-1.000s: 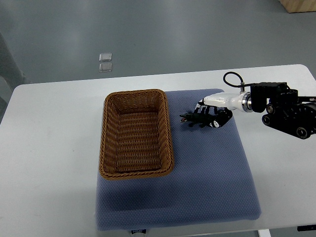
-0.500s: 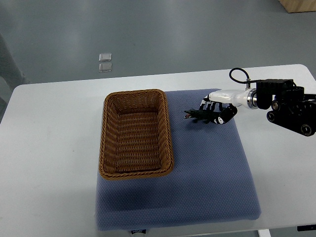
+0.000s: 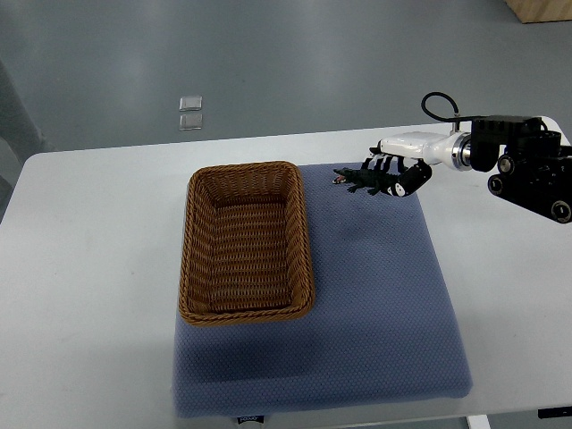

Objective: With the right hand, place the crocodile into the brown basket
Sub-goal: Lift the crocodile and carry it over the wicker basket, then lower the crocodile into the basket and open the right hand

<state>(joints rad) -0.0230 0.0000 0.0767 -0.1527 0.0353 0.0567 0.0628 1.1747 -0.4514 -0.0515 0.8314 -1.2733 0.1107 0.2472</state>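
Observation:
A small dark green toy crocodile (image 3: 359, 181) hangs above the far edge of the blue mat (image 3: 375, 295), its snout pointing left toward the basket. My right hand (image 3: 394, 175) is shut on its tail end; the arm comes in from the right edge. The brown woven basket (image 3: 247, 241) stands on the mat's left part, empty inside, a short way left of the crocodile. The left hand does not show.
The mat lies on a white table (image 3: 89, 268). Two small square tiles (image 3: 190, 113) sit on the grey floor beyond the table. A wooden corner (image 3: 541, 9) shows at the top right.
The right hand has lifted the crocodile off the mat and carried it up and toward the far edge, slightly rightward. The basket has not moved.

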